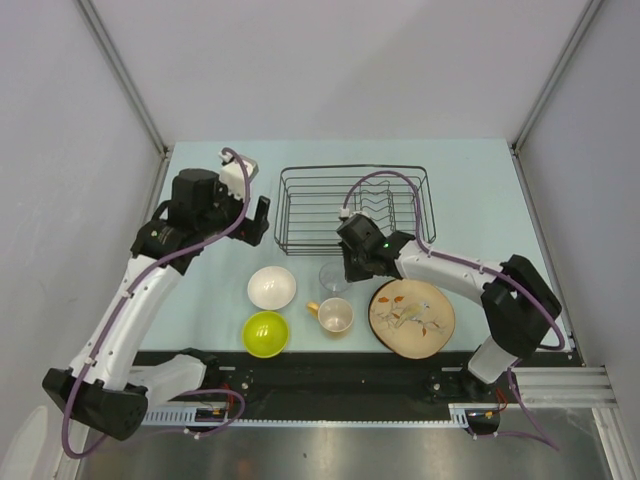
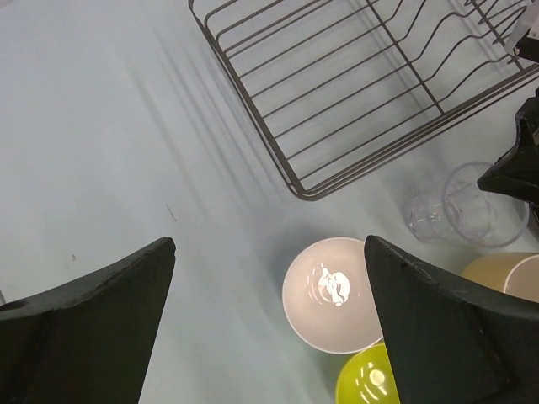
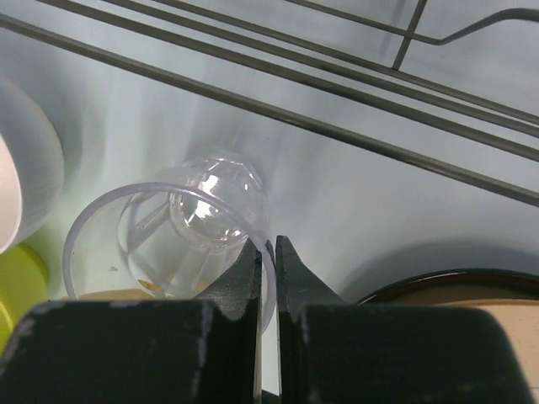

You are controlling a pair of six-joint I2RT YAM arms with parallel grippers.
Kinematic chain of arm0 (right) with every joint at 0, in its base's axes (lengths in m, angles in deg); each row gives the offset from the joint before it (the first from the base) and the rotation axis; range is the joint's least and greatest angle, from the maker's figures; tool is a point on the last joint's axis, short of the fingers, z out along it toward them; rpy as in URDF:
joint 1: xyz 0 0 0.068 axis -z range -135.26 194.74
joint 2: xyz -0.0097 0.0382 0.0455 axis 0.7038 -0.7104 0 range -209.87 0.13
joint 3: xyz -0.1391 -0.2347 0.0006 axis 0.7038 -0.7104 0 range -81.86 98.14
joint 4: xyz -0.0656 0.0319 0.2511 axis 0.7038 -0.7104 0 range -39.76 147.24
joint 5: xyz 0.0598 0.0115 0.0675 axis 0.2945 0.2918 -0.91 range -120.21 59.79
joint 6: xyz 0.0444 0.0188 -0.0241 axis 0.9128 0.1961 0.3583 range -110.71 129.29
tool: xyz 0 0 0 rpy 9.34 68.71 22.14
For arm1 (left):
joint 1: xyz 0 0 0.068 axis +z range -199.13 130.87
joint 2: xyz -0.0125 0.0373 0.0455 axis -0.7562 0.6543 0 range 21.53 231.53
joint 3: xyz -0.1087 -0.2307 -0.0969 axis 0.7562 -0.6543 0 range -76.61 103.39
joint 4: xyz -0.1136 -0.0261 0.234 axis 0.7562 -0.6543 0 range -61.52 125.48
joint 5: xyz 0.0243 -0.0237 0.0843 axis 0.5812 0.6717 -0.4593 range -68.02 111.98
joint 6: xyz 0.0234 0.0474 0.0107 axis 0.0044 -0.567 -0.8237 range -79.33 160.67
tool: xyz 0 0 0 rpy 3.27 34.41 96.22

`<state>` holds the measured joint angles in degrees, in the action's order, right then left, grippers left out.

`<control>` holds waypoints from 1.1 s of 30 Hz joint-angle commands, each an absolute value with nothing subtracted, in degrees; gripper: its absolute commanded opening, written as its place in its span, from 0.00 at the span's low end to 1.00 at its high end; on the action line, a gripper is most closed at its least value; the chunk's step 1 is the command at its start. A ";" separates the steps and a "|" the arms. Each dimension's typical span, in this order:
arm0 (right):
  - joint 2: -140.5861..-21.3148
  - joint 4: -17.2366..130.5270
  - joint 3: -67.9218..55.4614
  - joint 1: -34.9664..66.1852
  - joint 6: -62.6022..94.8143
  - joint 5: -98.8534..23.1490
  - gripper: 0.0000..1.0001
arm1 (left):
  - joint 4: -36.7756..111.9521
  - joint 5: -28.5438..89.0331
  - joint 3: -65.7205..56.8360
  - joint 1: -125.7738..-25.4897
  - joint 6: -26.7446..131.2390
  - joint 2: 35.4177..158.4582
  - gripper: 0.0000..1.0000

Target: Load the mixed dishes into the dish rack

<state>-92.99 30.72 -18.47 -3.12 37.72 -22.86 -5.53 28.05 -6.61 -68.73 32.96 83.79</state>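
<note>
The black wire dish rack (image 1: 350,205) stands at the back of the table and holds no dishes. My right gripper (image 3: 274,252) is shut on the rim of the clear drinking glass (image 3: 181,244), one finger inside and one outside; the glass (image 1: 333,275) is upright just in front of the rack. The white bowl (image 1: 271,287), lime-green bowl (image 1: 266,333), yellow-orange mug (image 1: 335,315) and leaf-pattern tan plate (image 1: 411,317) sit on the table. My left gripper (image 2: 269,286) is open and empty, above the table left of the white bowl (image 2: 330,293). No second plate is in view.
The rack's near corner (image 2: 307,189) lies just beyond the left gripper. The rack's front wires (image 3: 337,84) run close behind the glass. The plate's dark rim (image 3: 446,282) is right of the right gripper. Grey walls enclose the pale blue table (image 1: 200,290).
</note>
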 commanded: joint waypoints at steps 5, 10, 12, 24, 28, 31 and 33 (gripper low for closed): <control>-78.72 36.21 -17.53 6.14 36.54 -39.86 0.00 | -5.56 33.92 3.62 -68.73 34.23 82.62 1.00; -73.35 45.09 -17.62 15.54 44.96 -58.31 0.00 | -2.67 50.05 5.92 -67.24 40.22 81.91 1.00; -73.70 51.42 -17.62 15.73 50.39 -62.88 0.00 | -0.56 56.84 3.56 -65.84 46.88 81.65 1.00; -81.08 78.95 -18.58 12.04 74.50 -72.13 0.00 | 48.11 88.08 -17.02 -55.55 88.11 79.98 1.00; -80.90 79.56 -19.02 12.39 75.82 -73.10 0.00 | 47.26 88.51 -17.55 -55.37 87.51 81.03 1.00; -81.08 80.52 -19.37 12.48 76.52 -73.37 0.00 | 51.03 89.31 -19.04 -55.37 90.74 81.74 1.00; -81.43 82.02 -19.72 12.57 78.28 -73.80 0.00 | 52.18 89.74 -19.74 -55.37 91.64 82.26 1.00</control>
<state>-81.78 74.85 -19.36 12.27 73.80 -71.40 44.52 86.14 -18.33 -55.81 86.01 81.56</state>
